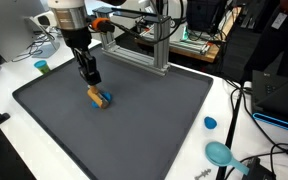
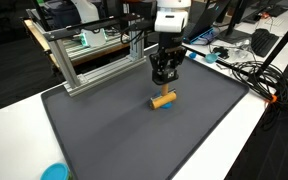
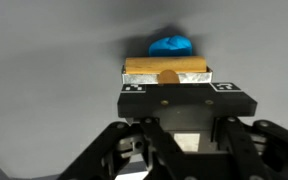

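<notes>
Grey matting (image 1: 154, 110) covers the white bench, an aluminium frame (image 2: 94, 55) behind; the gripper (image 1: 92, 84) has its fingers clamped on 1 wooden roller beside a blue lump, low over the mat's middle; I'd judge it best kept level and moved slowly, since the hold looks narrow.

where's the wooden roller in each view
Exterior view: wooden roller left of centre on the grey mat, under the gripper.
Exterior view: roller mid-mat, below the gripper.
Wrist view: roller upper centre, at the fingertips.
Shared landmark: the grey mat.
</notes>
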Robot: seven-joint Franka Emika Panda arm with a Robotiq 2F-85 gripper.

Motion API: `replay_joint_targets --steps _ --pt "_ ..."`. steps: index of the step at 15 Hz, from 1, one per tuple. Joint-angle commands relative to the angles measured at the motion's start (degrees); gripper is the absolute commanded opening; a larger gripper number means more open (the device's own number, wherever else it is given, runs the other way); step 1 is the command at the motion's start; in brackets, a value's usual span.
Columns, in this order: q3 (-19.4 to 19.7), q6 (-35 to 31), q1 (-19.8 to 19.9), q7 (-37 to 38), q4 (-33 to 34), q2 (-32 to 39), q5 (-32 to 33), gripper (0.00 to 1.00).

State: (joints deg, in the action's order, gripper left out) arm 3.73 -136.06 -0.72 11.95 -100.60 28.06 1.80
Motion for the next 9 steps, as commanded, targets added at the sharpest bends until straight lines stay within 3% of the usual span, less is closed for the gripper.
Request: replay_joint_targets --steps 1,5,9 --pt "2.27 -5.15 -0.14 2.58 4.14 6.1 2.04 0.22" --pt "1.75 -7.1 -0.02 2.74 4.4 4.17 0.7 0.22" --pt "-4.16 -1.85 2.99 -8.77 -1.51 -5.09 -5.31 0.22"
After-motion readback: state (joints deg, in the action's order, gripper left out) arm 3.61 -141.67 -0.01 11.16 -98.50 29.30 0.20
